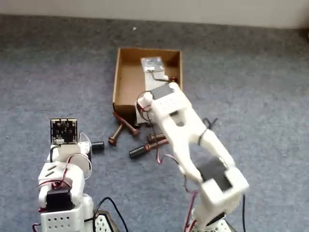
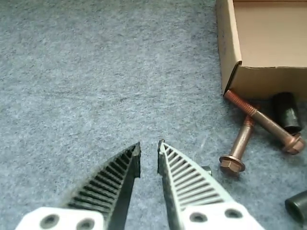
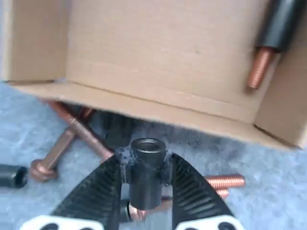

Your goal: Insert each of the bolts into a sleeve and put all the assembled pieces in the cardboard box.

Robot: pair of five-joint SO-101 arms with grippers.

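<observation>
Right gripper [image 3: 146,165] clamps black cylindrical sleeve [image 3: 146,179], long axis roughly upright, open brown cardboard box [image 3: 158,103] just ahead; left gripper [image 2: 148,153] narrow, empty.

White plastic arms [image 1: 188,130] carry black motors, red and black cables, and ribbed claws [image 2: 149,146].

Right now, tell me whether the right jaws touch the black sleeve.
Touching. In the right wrist view the right gripper pinches the black sleeve, jaws pressed against both sides.
</observation>
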